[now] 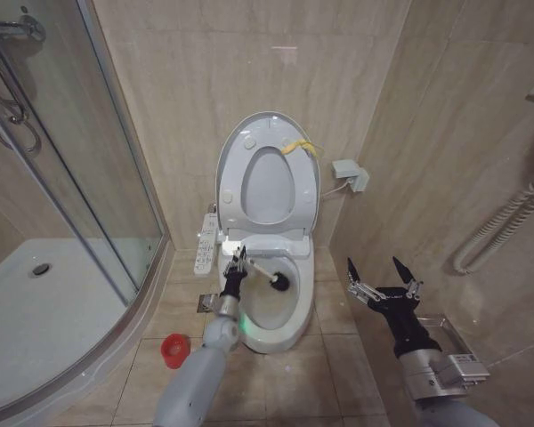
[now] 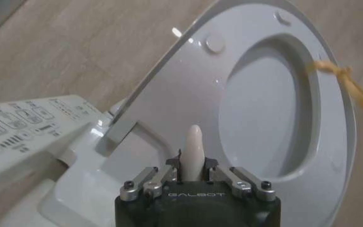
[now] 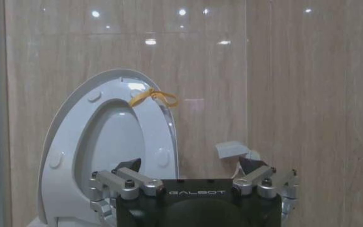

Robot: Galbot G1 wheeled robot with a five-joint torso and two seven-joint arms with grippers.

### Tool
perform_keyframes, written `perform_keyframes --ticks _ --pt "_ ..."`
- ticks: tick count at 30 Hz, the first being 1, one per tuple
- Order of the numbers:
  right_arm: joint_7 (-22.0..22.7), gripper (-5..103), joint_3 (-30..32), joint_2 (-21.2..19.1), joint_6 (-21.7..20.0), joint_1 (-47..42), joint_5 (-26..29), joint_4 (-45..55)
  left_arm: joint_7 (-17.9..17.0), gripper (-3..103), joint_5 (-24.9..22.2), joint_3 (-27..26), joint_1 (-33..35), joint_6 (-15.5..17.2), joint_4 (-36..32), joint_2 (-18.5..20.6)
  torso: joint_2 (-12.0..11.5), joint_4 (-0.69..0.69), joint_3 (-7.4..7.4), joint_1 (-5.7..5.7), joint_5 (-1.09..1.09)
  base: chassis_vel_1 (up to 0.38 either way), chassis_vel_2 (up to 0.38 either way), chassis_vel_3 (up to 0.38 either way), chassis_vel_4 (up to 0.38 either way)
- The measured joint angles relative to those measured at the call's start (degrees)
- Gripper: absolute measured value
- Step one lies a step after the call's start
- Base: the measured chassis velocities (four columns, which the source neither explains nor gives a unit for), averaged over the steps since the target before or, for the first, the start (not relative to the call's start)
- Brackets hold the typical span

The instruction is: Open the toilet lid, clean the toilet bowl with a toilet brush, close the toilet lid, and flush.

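1. Toilet lid [image 1: 249,147] is standing raised against the tiled wall, its yellow strap [image 1: 300,147] hanging at the upper rim and the seat ring [image 1: 269,187] lifted against it, so step 1 of the task is reading as done.
2. Toilet brush [image 1: 269,277] is lying across the toilet bowl [image 1: 280,307], dark bristle head down inside the basin; the left gripper [image 1: 238,263], at the bowl's rear left edge, is pinching the white handle between its fingers. Scrubbing is judged to be under way.
3. Red cup holder [image 1: 174,348] is sitting on the floor, left of the toilet.
4. Right gripper [image 1: 382,276] is hovering well apart from the bowl on its right, fingers spread and holding nothing.
5. Closing the lid and flushing are remaining, 2 steps not yet done.
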Motion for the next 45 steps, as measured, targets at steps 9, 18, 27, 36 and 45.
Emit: perform_keyframes --ticks 9,18,27,36,45 --pt "0.0 100 0.0 0.0 0.0 0.0 0.0 0.0 2.76 23 4.29 -1.78 1.66 0.29 4.21 -0.41 0.0 0.03 0.0 0.0 -0.03 0.0 0.0 0.0 0.0" --pt "0.0 100 0.0 0.0 0.0 0.0 0.0 0.0 4.65 23 11.78 -2.35 2.38 -2.64 2.63 0.4 0.0 0.0 0.0 0.0 -0.03 0.0 0.0 0.0 0.0" --pt "0.0 100 0.0 0.0 0.0 0.0 0.0 0.0 5.46 23 5.29 -1.95 1.32 -1.49 2.24 -0.83 0.01 0.02 0.0 0.0 -0.03 0.0 0.0 0.0 0.0" --pt "0.0 100 0.0 0.0 0.0 0.0 0.0 0.0 4.99 23 13.84 -3.75 3.3 -2.32 1.88 1.17 0.0 0.01 0.0 0.0 -0.04 0.0 0.0 0.0 0.0" --pt "0.0 100 0.0 0.0 0.0 0.0 0.0 0.0 4.45 23 2.86 -2.62 1.15 -1.01 -1.87 -0.25 0.0 0.0 0.0 0.0 -0.03 0.0 0.0 0.0 0.0"
